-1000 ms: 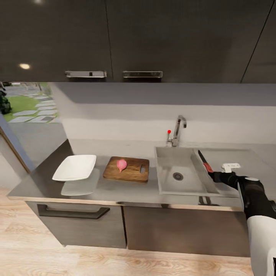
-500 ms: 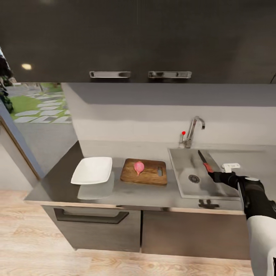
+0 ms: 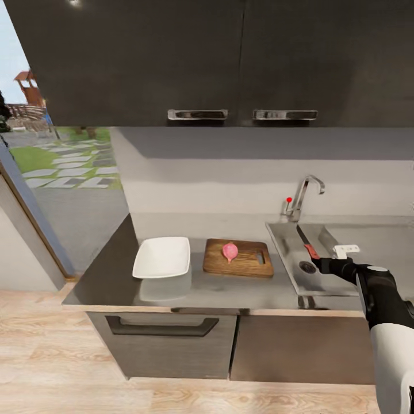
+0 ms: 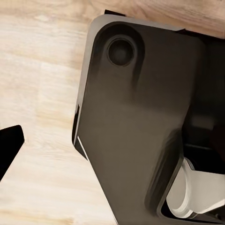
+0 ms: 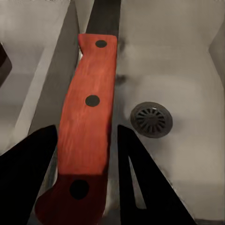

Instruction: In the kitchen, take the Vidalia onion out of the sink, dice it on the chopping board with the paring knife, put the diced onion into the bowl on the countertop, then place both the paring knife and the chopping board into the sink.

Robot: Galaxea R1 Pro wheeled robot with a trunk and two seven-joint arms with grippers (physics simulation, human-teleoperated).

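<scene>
While the white bowl sits empty on the tabletop, the Vidalia onion lies whole on the chopping board beside it, apparently uncut. Farther right, over the sink, the right gripper has its fingers clenched on the paring knife. Dicing, transfer and cleanup remain.

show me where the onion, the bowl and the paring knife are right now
onion (image 3: 230, 250), head view, middle of the pink bulb on the chopping board.
bowl (image 3: 163, 257), head view, its white inner floor.
paring knife (image 5: 89, 117), right wrist view, middle of the red handle.
</scene>
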